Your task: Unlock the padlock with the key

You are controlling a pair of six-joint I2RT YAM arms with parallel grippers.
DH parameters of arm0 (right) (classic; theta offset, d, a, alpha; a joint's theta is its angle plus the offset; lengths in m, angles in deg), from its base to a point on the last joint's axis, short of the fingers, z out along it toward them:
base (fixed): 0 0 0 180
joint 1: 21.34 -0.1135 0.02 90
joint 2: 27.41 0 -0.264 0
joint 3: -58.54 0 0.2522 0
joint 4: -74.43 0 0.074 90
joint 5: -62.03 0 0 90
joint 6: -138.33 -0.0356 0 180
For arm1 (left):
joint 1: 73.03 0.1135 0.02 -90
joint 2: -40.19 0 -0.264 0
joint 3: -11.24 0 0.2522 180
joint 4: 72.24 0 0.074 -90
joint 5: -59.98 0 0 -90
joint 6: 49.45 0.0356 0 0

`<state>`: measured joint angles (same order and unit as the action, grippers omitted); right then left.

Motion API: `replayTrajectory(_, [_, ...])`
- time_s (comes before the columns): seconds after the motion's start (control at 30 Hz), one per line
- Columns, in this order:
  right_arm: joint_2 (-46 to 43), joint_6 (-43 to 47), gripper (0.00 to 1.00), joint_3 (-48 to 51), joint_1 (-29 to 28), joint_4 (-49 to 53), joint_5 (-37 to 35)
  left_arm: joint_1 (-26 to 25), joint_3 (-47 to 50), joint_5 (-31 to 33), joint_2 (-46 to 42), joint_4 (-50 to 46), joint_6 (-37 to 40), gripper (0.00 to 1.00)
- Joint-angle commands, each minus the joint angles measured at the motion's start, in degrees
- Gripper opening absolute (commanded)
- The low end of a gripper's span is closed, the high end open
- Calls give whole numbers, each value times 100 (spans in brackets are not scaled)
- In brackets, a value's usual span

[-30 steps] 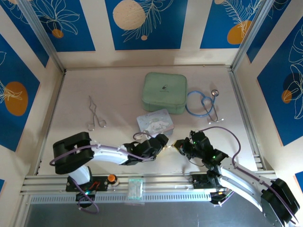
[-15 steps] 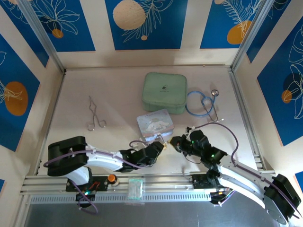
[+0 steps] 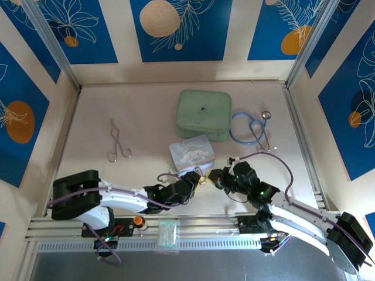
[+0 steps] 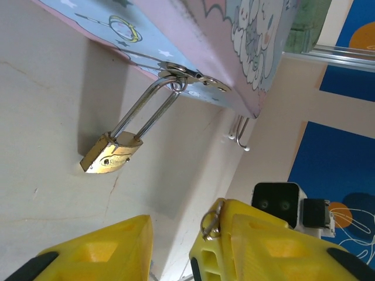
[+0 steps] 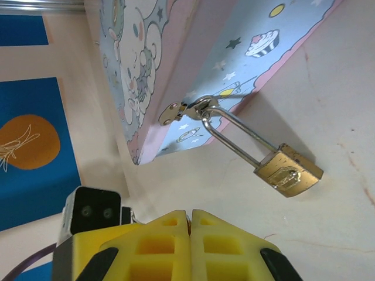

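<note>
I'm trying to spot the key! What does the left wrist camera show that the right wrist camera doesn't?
Left wrist view: the yellow left jaws standing apart, with a small silvery piece, maybe the key, beside one of them. Right wrist view: the yellow right jaws pressed shut. Both: the brass padlock, its shackle hooked through the hasp of the cartoon tin.

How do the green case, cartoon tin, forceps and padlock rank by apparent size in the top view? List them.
1. Green case
2. Cartoon tin
3. Forceps: about as long as the tin, but far thinner
4. Padlock: tiny
</note>
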<state>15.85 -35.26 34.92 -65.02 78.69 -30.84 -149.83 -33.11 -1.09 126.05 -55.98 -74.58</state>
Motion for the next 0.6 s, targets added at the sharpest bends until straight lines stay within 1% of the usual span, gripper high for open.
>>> replayTrajectory(0.0, [40,-34,0,-167,-112,-115,-155,-55,71,275,81,631,96,34])
replayTrajectory(0.03, [51,-60,0,-150,-136,-143,-167,-55,79,329,65,665,154,32])
replayTrajectory(0.13, [118,-128,0,-95,-183,-263,-205,-55,75,433,-105,513,273,21])
replayTrajectory(0.17, [123,-132,0,-86,-199,-271,-229,-55,80,463,-154,459,327,20])
replayTrajectory(0.4, [146,-106,0,-118,-264,-329,-284,-55,167,352,-80,542,183,20])
replayTrajectory(0.47, [170,-101,0,-121,-270,-333,-267,-55,185,373,-41,700,220,16])
replayTrajectory(0.57, [230,-138,0,-112,-290,-386,-249,-55,152,356,-33,754,331,7])
